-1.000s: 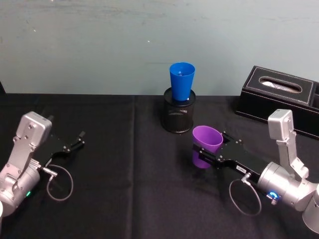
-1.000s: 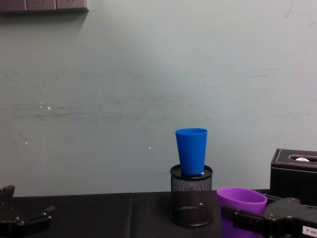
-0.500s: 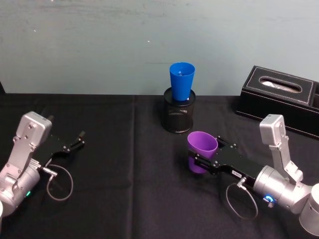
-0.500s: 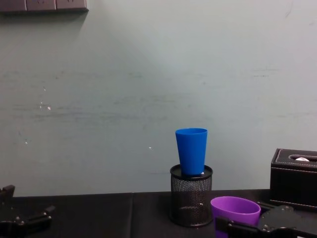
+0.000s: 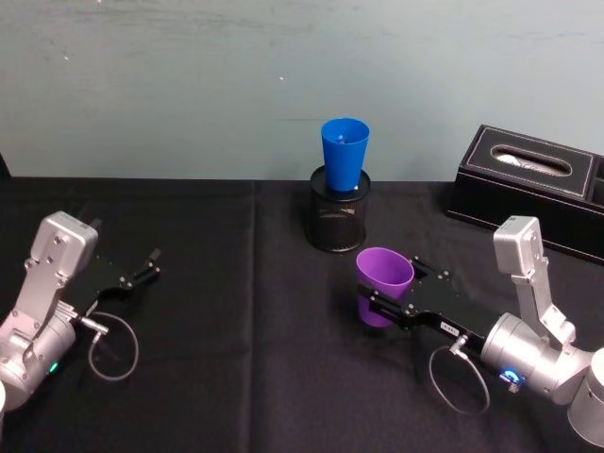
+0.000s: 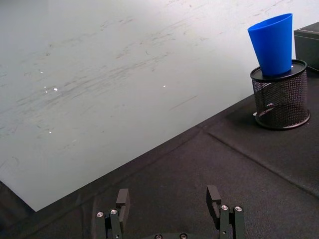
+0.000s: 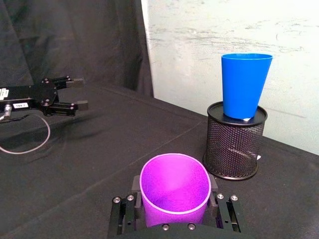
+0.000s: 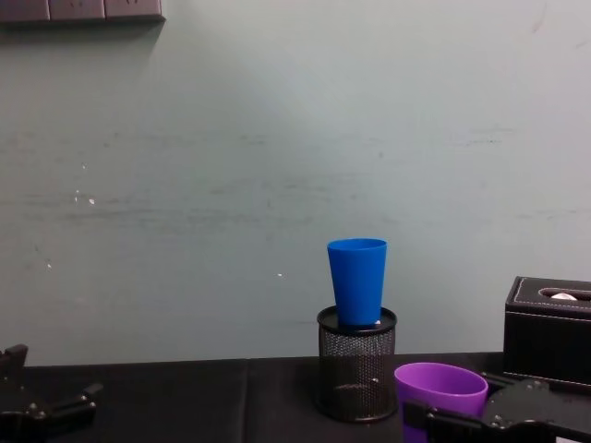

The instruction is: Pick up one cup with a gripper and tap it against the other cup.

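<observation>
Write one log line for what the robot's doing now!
right gripper: shut on purple cup | blue cup: on mesh holder, cups apart | left gripper: open, idle at left

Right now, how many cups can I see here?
2. A purple cup sits between the fingers of the right gripper; a blue cup stands on the black mesh holder behind it. The left gripper idles far left. None seems hidden.

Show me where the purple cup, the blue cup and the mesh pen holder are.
purple cup (image 5: 385, 272), head view, inner wall.
blue cup (image 5: 344, 165), head view, outer wall.
mesh pen holder (image 5: 335, 225), head view, front mesh.
</observation>
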`<action>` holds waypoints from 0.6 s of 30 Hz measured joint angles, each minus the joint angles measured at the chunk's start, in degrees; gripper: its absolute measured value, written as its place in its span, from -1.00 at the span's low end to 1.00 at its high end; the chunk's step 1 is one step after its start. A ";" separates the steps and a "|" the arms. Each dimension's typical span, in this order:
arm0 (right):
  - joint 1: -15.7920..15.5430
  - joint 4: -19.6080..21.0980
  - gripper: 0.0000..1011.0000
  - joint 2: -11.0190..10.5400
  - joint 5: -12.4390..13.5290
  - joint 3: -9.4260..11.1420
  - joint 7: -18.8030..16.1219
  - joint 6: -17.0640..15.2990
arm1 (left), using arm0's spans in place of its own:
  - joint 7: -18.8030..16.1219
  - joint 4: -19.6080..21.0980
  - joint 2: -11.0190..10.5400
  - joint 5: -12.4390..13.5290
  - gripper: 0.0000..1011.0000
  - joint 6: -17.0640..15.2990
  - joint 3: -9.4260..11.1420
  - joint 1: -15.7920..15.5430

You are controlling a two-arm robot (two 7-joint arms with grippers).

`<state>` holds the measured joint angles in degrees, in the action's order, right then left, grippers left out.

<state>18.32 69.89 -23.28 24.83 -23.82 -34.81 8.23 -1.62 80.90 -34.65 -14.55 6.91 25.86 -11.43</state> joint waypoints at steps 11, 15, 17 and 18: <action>-0.31 0.49 0.45 -0.40 -0.64 -0.03 0.09 0.49 | 0.00 0.00 0.00 0.00 1.00 0.00 0.00 0.00; -0.74 0.69 0.45 -0.62 -1.12 0.05 0.52 0.78 | 0.00 0.00 0.00 0.00 1.00 0.00 0.00 0.00; -1.13 0.88 0.45 -0.78 -1.56 0.13 0.97 0.95 | 0.00 0.00 0.00 0.00 1.00 0.00 0.00 0.00; -1.27 0.92 0.45 -0.82 -1.68 0.16 1.05 1.00 | 0.00 0.00 0.00 0.00 1.00 0.00 0.00 0.00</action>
<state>17.05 70.81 -24.09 23.15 -23.66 -33.77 9.23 -1.62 80.90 -34.65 -14.55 6.91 25.86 -11.43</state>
